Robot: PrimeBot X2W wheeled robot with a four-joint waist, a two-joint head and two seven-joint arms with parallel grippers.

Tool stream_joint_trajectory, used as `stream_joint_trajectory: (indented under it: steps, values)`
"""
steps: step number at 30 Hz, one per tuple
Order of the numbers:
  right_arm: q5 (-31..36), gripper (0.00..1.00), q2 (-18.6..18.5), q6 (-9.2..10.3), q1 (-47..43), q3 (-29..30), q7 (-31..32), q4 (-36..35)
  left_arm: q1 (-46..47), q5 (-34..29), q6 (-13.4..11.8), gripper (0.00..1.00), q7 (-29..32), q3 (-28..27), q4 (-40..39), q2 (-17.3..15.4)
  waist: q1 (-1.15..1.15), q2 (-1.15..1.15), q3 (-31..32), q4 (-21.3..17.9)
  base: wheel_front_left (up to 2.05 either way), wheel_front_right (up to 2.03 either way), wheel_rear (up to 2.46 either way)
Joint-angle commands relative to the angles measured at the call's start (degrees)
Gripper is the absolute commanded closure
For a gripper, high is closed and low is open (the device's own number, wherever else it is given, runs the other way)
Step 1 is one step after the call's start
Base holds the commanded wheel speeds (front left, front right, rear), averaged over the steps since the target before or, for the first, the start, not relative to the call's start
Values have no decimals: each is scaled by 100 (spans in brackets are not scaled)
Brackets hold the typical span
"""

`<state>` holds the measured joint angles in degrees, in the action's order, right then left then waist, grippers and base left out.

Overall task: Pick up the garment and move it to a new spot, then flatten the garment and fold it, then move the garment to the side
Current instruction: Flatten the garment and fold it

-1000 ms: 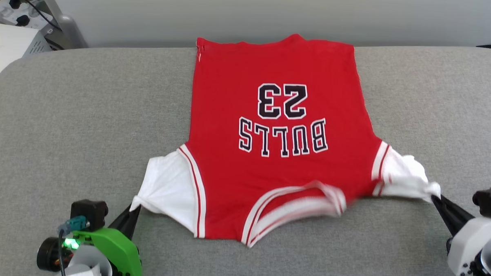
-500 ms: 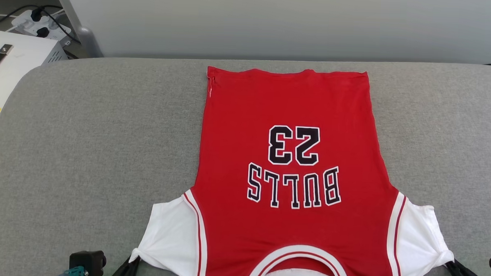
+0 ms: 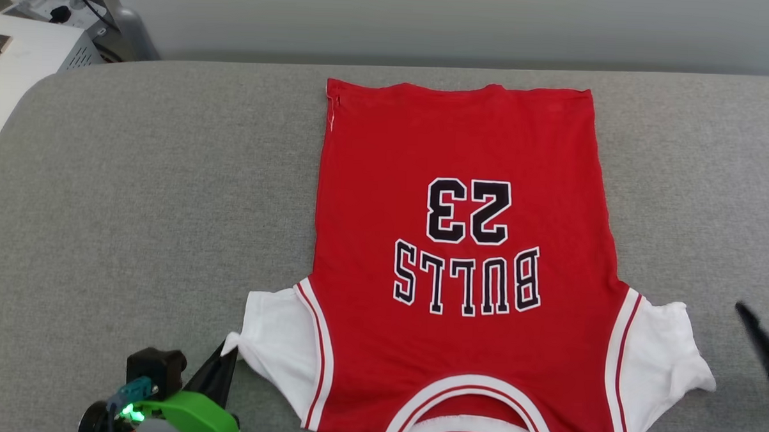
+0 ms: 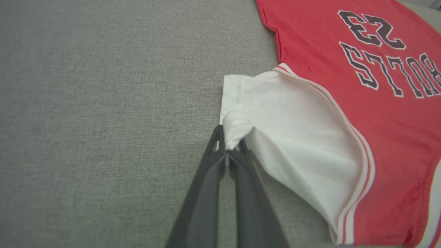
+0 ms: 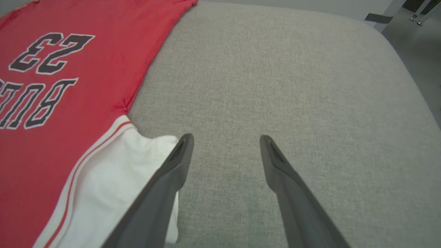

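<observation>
Item: one red shirt (image 3: pixel 460 244), lying print side up and mostly flat on the grey worktop (image 3: pixel 135 201), centre to right of centre in my head view. The hem is toward 12 o'clock and the collar (image 3: pixel 468 382) toward 6 o'clock, so the lettering is upside-down to me. Left claw (image 4: pixel 230 137): closed tight on the outer corner of the white left sleeve (image 4: pixel 293 137), at 8 o'clock from the lettering, with the cloth gathered into a small twisted peak at the pinch. Right claw (image 5: pixel 225 139): spread wide and holding nothing, at 4 o'clock, its inner finger just beside the right sleeve (image 3: pixel 658 353). I cannot tell whether that finger touches the cloth. Hazards, as I judge them: with one side pinned and the other free, any pull from my left would drag the shirt askew toward 8 o'clock and undo the flattening. Opening the left claw may leave that twisted peak standing, which would spoil a clean fold. The right sleeve's outer edge looks rumpled, and my open finger could snag it if it moves off or comes back in.
</observation>
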<state>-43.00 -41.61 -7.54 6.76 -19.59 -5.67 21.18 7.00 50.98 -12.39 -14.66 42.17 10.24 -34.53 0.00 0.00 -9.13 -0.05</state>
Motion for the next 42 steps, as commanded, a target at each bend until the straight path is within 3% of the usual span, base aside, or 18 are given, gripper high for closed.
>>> stream_joint_trajectory:
  steps: [1, 6, 10, 14, 18, 22, 26, 30, 38, 39, 40, 42]
  values:
    - [60, 0, -94, 5, 280, 211, 65, -186, 195, -134, -54, 100, -33, -33, -73, 54, 0, 0, -207, 140, 0, 0, 0]
    - [229, 0, -321, 5, 1136, 861, 604, -850, 532, -474, -196, 100, -33, -57, -407, 109, 0, 0, -627, 401, 0, 0, 0]
    - [176, 0, -369, 5, 2061, 1150, 1502, -1134, 791, -711, -296, 100, -32, -33, -723, 164, 0, 0, -1067, 675, 0, 0, 0]
    - [171, 0, -454, 5, 3114, 1013, 2826, -978, 996, -837, -337, 100, -31, -12, -1046, 284, 0, 0, -1548, 949, 0, 0, 0]
    - [-31, 0, -305, 5, 4212, 839, 4524, -465, 1233, -1040, -366, 100, -31, 80, -1259, 423, 0, 0, -2003, 1205, 0, 0, 0]
    - [84, 0, -156, 5, 5112, 724, 5721, -10, 1466, -1216, -383, 100, -32, 114, -1392, 547, 0, 0, -2387, 1414, 0, 0, 0]
    - [499, 0, 53, 5, 5725, 745, 6202, 459, 1623, -1365, -380, 100, -32, 137, -1514, 655, 0, 0, -2710, 1579, 0, 0, 0]
    - [932, 0, 263, 5, 6010, 814, 6170, 890, 1745, -1462, -350, 100, -33, 142, -1609, 766, 0, 0, -2966, 1711, 0, 0, 0]
    - [1123, 0, 313, 5, 5638, 686, 6208, 1465, 1795, -1545, -268, 100, -33, 34, -1620, 955, 0, 0, -3161, 1736, 0, 0, 0]
    - [1096, 20, 267, 5, 5591, 672, 6184, 1444, 1796, -1557, -249, 100, -33, 18, -1590, 959, 0, 0, -3135, 1731, 0, 0, 0]
    - [1080, 100, 237, 5, 5571, 672, 6131, 1421, 1789, -1562, -238, 100, -33, 2, -1563, 960, 0, 0, -3106, 1715, 0, 0, 0]
    - [1020, 100, 197, 5, 5557, 674, 6037, 1376, 1758, -1567, -223, 100, -33, -43, -1512, 953, 0, 0, -3017, 1663, 0, 0, 0]
